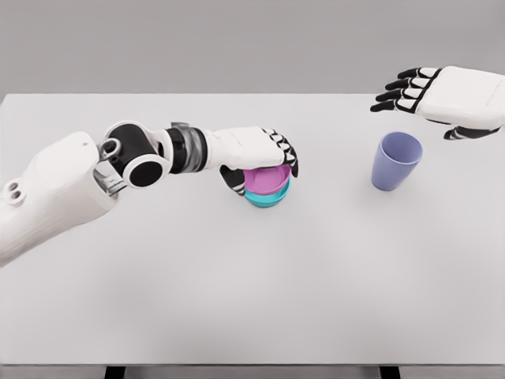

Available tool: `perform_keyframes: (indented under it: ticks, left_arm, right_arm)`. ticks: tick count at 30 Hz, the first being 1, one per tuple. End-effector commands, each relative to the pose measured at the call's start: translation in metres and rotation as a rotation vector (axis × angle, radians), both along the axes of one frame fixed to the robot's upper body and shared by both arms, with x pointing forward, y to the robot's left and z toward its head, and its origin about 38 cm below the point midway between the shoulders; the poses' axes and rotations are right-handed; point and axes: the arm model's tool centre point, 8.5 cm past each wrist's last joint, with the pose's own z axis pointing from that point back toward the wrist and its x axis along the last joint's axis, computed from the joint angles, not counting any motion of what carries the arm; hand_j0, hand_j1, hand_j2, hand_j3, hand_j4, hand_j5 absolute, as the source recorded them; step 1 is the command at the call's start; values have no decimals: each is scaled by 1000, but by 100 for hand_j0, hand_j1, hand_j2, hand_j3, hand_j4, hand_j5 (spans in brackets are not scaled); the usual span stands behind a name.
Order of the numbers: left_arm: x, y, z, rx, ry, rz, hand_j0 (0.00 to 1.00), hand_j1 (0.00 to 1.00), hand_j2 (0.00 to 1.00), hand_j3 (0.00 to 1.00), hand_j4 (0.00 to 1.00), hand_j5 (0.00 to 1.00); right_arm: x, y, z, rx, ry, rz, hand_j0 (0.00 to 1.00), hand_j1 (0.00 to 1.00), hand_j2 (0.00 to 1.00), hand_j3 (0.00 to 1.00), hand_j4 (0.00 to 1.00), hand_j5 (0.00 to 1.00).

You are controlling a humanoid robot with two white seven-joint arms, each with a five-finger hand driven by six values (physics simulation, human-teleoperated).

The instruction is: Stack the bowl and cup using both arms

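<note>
Fingers of your left hand (260,154) curl over the pink bowl (267,179), which sits nested in the teal bowl (267,197) near the worktop's (252,292) centre. Your right hand (442,95) hovers spread and empty at two o'clock, with the blue cup (396,161) upright just below it.

A pretend computer test room

Just a plain white table (252,300) and a bare grey wall (237,39) along the top.
</note>
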Motion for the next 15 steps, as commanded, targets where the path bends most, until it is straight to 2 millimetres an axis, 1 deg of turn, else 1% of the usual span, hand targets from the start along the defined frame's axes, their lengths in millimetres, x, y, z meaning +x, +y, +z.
perform_keyframes:
  ticks: [1, 5, 8, 13, 15]
  left_arm:
    - [0, -1, -3, 5, 4, -1, 69, 69, 69, 69, 69, 69]
    - [0, 0, -4, 6, 8, 1, 69, 69, 69, 69, 69, 69]
    - [2, 3, -11, 11, 24, 15, 69, 69, 69, 69, 69, 69]
    - [3, 3, -12, 11, 25, 18, 69, 69, 69, 69, 69, 69]
    - [2, 0, -12, 8, 27, 15, 69, 69, 69, 69, 69, 69]
  right_arm:
    - [0, 0, 1, 4, 1, -2, 100, 100, 100, 100, 100, 100]
    - [0, 0, 1, 5, 0, -2, 100, 100, 100, 100, 100, 100]
    - [1, 1, 0, 9, 1, 0, 100, 100, 100, 100, 100, 100]
    - [1, 1, -1, 7, 4, 0, 100, 100, 100, 100, 100, 100]
    - [1, 1, -1, 6, 5, 2, 100, 100, 100, 100, 100, 100]
